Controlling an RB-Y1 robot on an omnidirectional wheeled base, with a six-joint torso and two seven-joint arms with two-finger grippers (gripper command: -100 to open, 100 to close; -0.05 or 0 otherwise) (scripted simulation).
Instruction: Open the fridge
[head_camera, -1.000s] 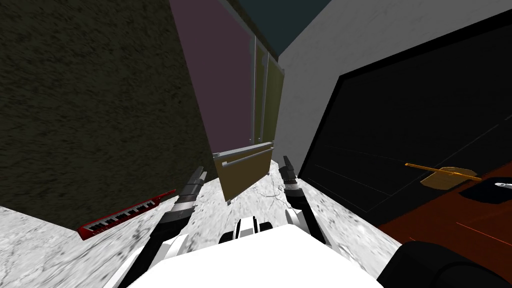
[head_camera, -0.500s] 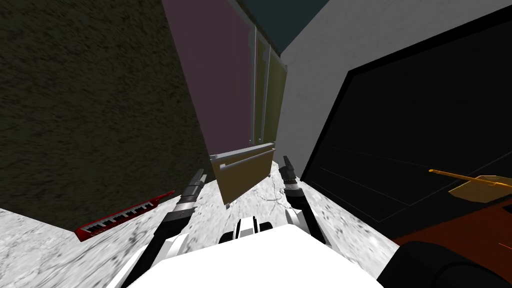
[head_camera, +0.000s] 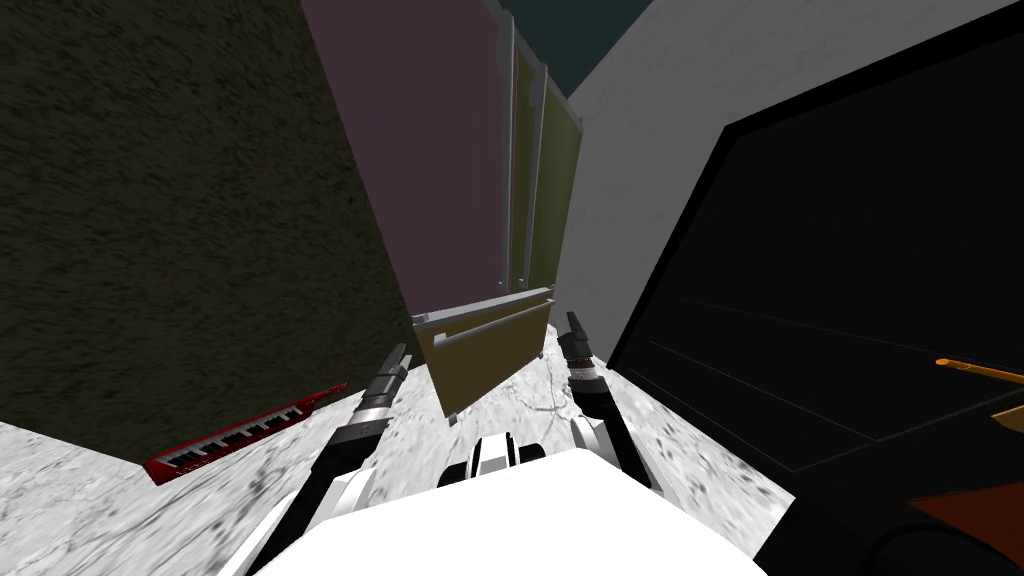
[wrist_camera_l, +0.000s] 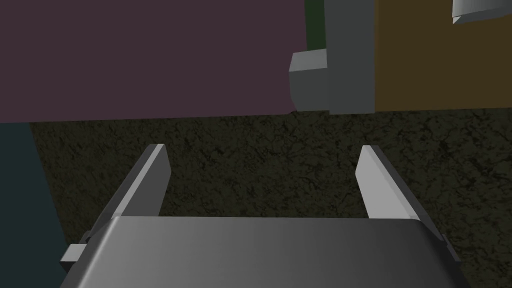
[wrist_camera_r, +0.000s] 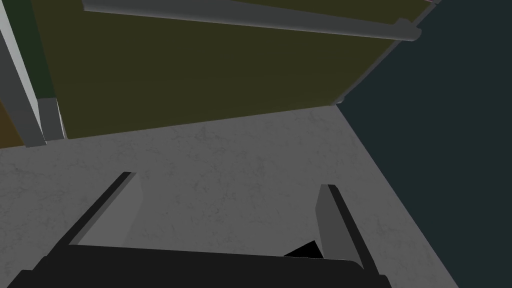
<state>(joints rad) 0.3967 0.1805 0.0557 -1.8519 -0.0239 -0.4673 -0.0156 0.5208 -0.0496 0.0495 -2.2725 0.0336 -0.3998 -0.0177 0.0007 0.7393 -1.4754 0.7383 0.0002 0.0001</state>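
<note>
The fridge (head_camera: 440, 180) stands straight ahead, with a dull purple upper left door and an olive upper right door, both with tall grey handles (head_camera: 510, 170), and a brown lower drawer (head_camera: 490, 355) with a grey bar handle. All are closed. My left gripper (head_camera: 402, 352) is open, short of the drawer's left corner; its wrist view shows the purple door (wrist_camera_l: 150, 55) and a grey handle end (wrist_camera_l: 320, 80) beyond the gripper (wrist_camera_l: 262, 150). My right gripper (head_camera: 573, 322) is open just right of the drawer; past the gripper (wrist_camera_r: 227, 181) lie the olive door (wrist_camera_r: 200, 75) and a handle bar (wrist_camera_r: 250, 20).
A dark rough wall (head_camera: 180, 220) runs along the left with a red keyboard (head_camera: 245, 430) at its foot. A grey wall (head_camera: 630, 200) flanks the fridge's right, then a black area (head_camera: 850, 280). A golden long-handled object (head_camera: 985, 372) shows at the right edge. The floor (head_camera: 520, 390) is pale marble.
My view has swung and crept nearer the fridge: it looms a little larger, and the golden object has slid to the right edge. Both arms keep their pose.
</note>
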